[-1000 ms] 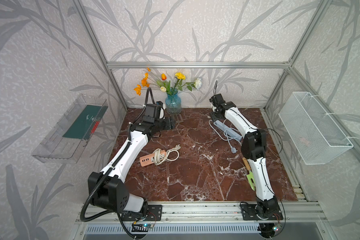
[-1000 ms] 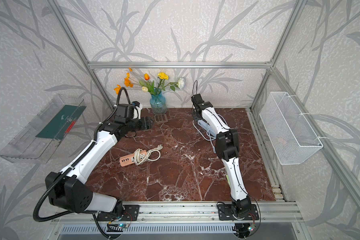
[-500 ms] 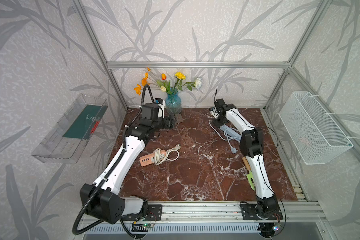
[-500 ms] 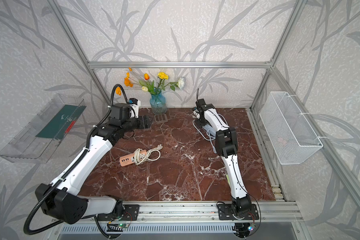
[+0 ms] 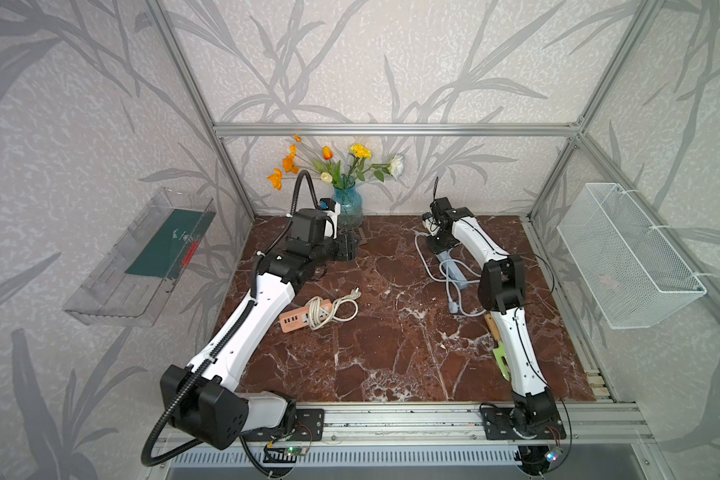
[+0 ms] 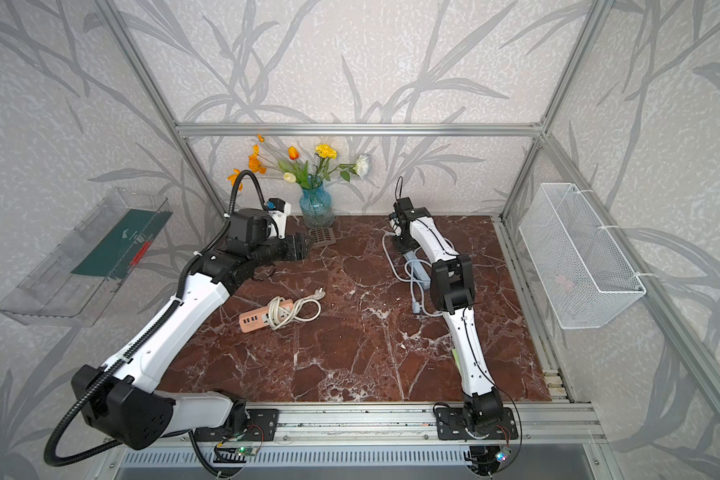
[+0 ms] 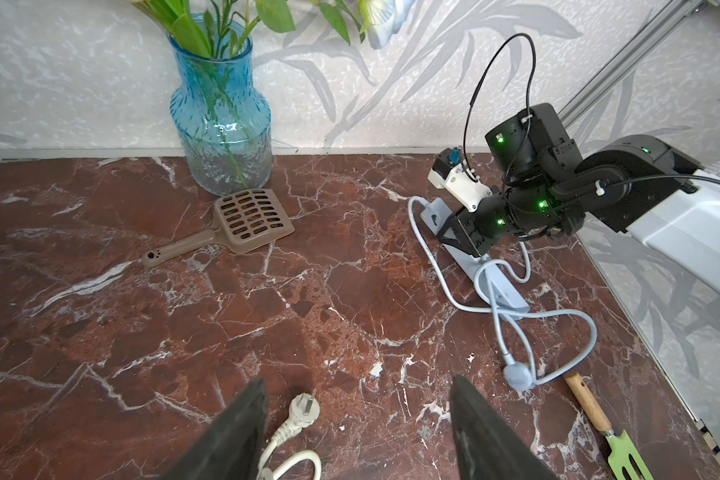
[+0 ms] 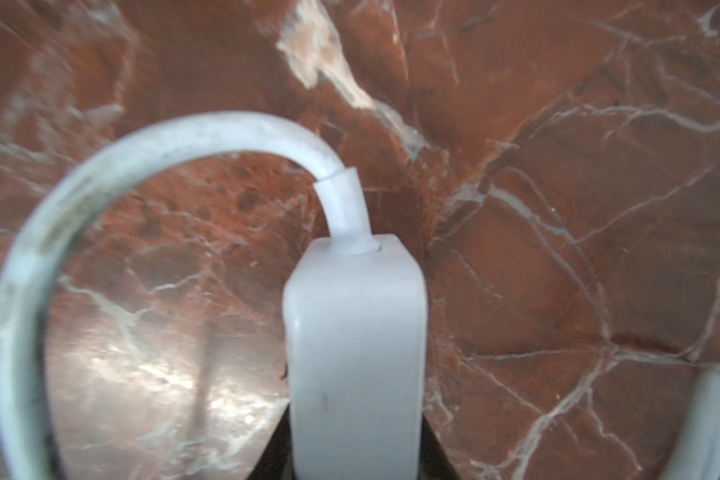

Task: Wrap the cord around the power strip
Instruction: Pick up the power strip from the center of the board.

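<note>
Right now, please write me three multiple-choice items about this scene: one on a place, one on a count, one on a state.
1. Where does the brown slotted plastic scoop lie?
A) beside the blue glass vase
B) in the white wire basket
C) on the clear plastic wall shelf

2. How many power strips lie on the red-brown marble table?
A) one
B) two
C) three

3. How do the jaws of the left gripper stand?
A) shut on a white plug
B) shut on the scoop
C) open, empty

Key: 1 A, its head lies at the vase's foot. 2 B, a peach power strip and a pale blue-grey power strip. 3 C, its fingers stand apart, holding nothing.
</note>
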{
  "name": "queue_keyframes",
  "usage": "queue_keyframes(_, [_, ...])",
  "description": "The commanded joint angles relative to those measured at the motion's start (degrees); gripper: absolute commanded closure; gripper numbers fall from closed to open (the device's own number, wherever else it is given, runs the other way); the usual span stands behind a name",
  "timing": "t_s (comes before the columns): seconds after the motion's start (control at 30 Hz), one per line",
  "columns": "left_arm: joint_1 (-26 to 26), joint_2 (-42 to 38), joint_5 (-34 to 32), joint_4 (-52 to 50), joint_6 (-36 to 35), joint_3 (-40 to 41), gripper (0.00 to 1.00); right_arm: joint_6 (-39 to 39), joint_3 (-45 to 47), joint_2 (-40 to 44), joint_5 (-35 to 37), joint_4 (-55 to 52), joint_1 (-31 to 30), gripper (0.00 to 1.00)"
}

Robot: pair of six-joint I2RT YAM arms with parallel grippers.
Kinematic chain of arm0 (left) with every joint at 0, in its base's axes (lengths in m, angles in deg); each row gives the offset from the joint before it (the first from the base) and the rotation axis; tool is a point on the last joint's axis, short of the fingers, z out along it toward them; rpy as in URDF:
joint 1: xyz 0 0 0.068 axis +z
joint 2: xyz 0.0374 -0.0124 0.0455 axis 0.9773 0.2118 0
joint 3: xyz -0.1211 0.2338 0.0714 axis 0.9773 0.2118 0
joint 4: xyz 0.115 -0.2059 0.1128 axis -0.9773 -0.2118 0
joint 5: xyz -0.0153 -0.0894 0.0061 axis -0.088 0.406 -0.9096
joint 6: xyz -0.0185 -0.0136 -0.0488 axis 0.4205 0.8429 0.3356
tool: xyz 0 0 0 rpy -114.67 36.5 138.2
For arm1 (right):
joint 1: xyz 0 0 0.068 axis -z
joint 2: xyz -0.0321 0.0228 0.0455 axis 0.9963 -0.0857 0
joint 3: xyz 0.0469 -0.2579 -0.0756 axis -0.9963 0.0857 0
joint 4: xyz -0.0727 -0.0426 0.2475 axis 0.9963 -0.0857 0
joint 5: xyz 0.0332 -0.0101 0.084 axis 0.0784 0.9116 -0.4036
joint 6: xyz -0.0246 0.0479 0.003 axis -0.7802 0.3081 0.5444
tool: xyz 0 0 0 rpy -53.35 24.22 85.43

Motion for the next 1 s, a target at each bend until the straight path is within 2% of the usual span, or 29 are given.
queue_keyframes(0.0, [-3.0, -1.6, -1.8, 3.9, -2.3, 1.4, 0.3, 8.1, 9.0, 16.8, -5.5, 14.9, -2.9, 0.91])
queue_keyframes(0.13, [-7.1, -2.3, -2.6, 9.5, -3.5, 3.4, 0.26, 9.2, 30.9, 35.5, -1.7, 46.0, -6.3, 0.94])
queue_keyframes(0.2, [-9.0, -2.4, -2.5, 12.7, -4.1, 4.5, 0.24, 1.9, 47.9, 45.2, 0.3, 69.9, -9.9, 0.94])
queue_keyframes(0.23, [-9.4, -2.2, -2.2, 14.0, -4.0, 4.8, 0.24, -0.8, 53.2, 47.9, 0.9, 78.8, -11.2, 0.95])
queue_keyframes(0.27, [-9.8, -2.1, -1.9, 15.2, -3.5, 5.3, 0.23, -1.8, 55.4, 50.6, 1.4, 81.4, -12.1, 0.97])
queue_keyframes(0.33, [-10.0, -1.4, -1.2, 16.6, -2.4, 5.5, 0.22, -0.8, 54.5, 52.6, 2.7, 77.8, -12.8, 0.98])
queue_keyframes(0.47, [-10.6, 0.1, 1.3, 18.9, 0.0, 4.5, 0.22, -3.6, 52.8, 55.5, 11.5, 74.8, -16.1, 1.0])
queue_keyframes(0.57, [-13.1, 2.5, 2.7, 20.0, 1.2, 2.2, 0.25, 0.4, 45.6, 54.7, 20.6, 63.5, -17.7, 1.0])
queue_keyframes(0.7, [-19.2, 6.5, 1.6, 21.7, 0.5, 0.7, 0.25, 7.7, 40.6, 54.3, 28.0, 51.7, -19.7, 1.0])
queue_keyframes(0.87, [-22.1, 11.8, -3.7, 26.1, 1.0, 0.1, 0.11, 13.8, 39.1, 55.3, 37.6, 44.2, -25.4, 1.0])
queue_keyframes(0.97, [-22.2, 14.0, -4.2, 27.2, 2.4, -1.3, 0.02, 17.7, 37.6, 55.5, 40.3, 39.8, -27.5, 1.0])
